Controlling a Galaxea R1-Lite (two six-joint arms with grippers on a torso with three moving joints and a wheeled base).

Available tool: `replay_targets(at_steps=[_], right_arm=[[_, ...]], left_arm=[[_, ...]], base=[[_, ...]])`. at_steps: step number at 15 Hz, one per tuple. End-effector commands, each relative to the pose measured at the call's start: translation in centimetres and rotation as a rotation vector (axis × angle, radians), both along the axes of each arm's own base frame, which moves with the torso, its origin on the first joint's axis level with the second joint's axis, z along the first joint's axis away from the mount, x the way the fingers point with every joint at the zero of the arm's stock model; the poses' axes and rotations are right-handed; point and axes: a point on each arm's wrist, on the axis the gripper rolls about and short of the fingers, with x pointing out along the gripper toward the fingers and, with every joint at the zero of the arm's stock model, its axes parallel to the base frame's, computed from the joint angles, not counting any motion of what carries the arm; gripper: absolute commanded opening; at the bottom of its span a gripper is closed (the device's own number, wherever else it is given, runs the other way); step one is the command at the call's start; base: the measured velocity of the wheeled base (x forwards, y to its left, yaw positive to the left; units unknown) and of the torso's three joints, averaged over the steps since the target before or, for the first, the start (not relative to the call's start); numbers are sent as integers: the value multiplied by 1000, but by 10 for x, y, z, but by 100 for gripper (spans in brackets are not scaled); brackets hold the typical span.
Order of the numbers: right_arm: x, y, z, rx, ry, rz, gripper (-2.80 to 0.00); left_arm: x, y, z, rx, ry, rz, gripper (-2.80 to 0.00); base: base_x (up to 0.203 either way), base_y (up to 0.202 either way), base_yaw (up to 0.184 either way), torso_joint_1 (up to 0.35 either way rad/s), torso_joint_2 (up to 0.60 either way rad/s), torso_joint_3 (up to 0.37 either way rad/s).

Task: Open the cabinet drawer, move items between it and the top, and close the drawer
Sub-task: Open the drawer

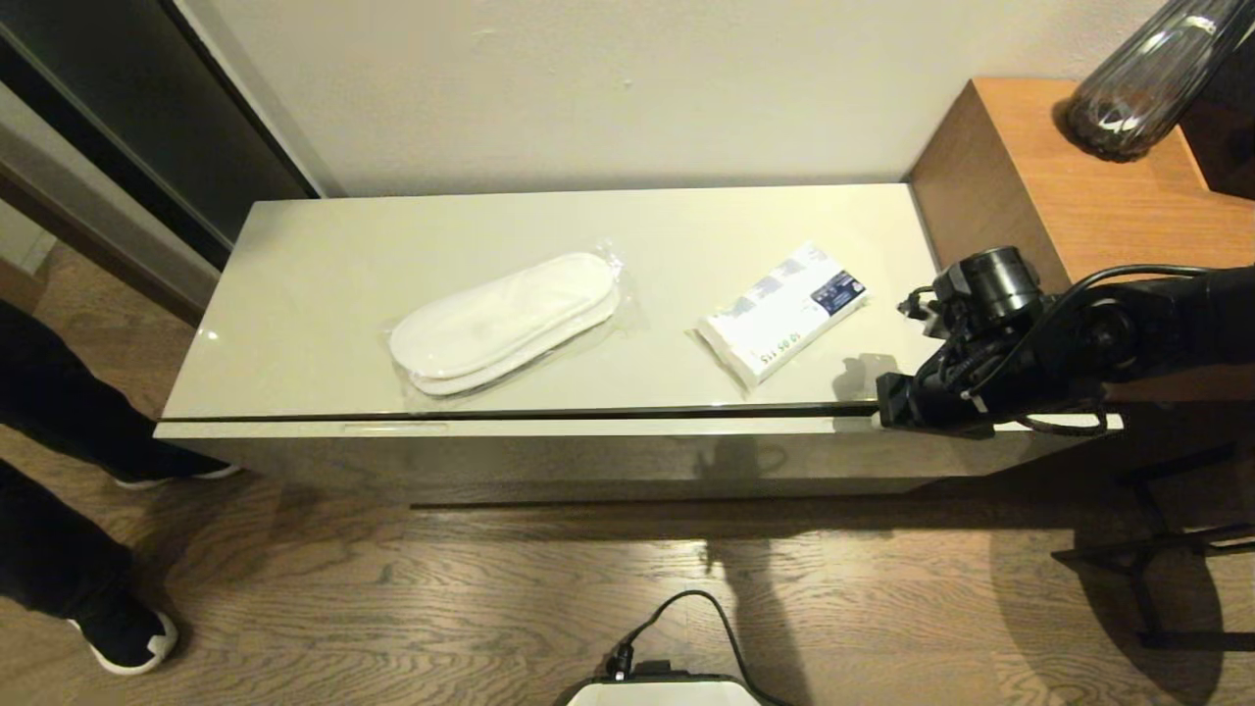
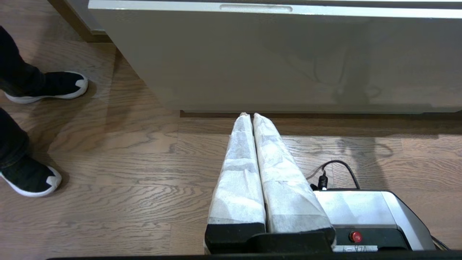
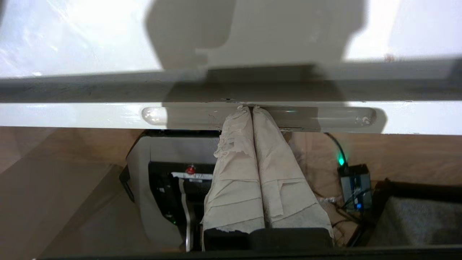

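The slippers [image 1: 505,319] in clear wrap lie on the top [image 1: 324,265] left of centre. The tissue pack [image 1: 784,312] with blue print lies to their right. Below the top, the cabinet drawer [image 1: 588,461] sits pushed in, with a thin dark gap above its front. My right gripper [image 1: 890,410] points down at the drawer's right end; it is shut, and its wrapped fingertips [image 3: 251,107] rest in the right slot handle [image 3: 325,117]. My left gripper [image 2: 249,115] hangs low over the floor, shut on nothing, facing the drawer front [image 2: 288,65] below the left slot handle [image 2: 255,7].
A higher orange-brown wooden surface [image 1: 1079,196] with a dark glass vase [image 1: 1142,88] stands right of the cabinet. A person's feet [image 1: 123,637] stand on the wood floor at the left. My base [image 2: 361,213] with a black cable is in front of the cabinet.
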Motion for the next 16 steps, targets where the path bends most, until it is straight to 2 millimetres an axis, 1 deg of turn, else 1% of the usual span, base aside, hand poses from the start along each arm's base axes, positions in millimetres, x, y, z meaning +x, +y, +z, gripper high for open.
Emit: replay_targets(at_steps=[1,3,7,11,16], right_arm=[[-10,-1,1,2,17,-2,-280],[-17,-2,1,1,21,-3,-280],[-34,-5,-7,1,26,-6,-280],[-52,-9,-6,10,34,-19,-280],[-87,-8,-10,31,47,-27,-280]], left_arm=[[0,0,0,-1,-1,1,-280],[0,0,0,-1,-1,1,-280],[0,0,0,-1,1,0,-280],[0,0,0,-1,-1,0,-280],[0,0,0,-1,-1,0,-280]], base=[[0,0,0,0,0,0],[0,0,0,0,0,0],[0,0,0,0,0,0],[0,0,0,0,0,0],[0,0,0,0,0,0]])
